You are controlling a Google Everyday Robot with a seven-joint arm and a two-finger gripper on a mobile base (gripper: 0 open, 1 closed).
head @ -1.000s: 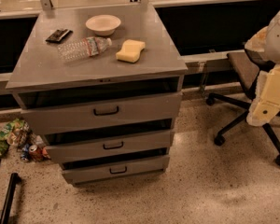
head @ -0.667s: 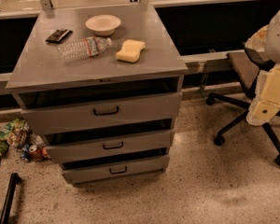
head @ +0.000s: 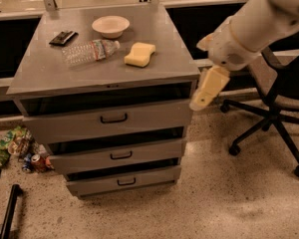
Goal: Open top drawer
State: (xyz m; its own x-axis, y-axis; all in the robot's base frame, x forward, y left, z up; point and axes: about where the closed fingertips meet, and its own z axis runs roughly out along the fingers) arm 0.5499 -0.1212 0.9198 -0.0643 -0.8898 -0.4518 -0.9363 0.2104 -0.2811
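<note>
The top drawer [head: 139, 119] is the widest grey front of the grey metal cabinet [head: 50, 76], with a small black bar handle [head: 113, 118] at its centre and a dark gap above it. Two narrower grey drawers sit below it: the middle drawer [head: 149, 152] and the bottom drawer [head: 154, 177]. My cream gripper [head: 200, 102] hangs from the white arm [head: 259, 24], pointing down and left. It is by the cabinet's front right corner, level with the top drawer's right end and well right of the handle. It holds nothing that I can see.
On the cabinet top lie a white bowl [head: 110, 25], a clear plastic bottle [head: 89, 51], a yellow sponge [head: 140, 54] and a small black object [head: 63, 37]. A black office chair [head: 269, 116] stands to the right. Cans and wrappers [head: 12, 148] lie on the floor at left.
The arm has swung left from the picture's right edge to the cabinet's front right corner. The view of the cabinet is unchanged. The drawers have not moved.
</note>
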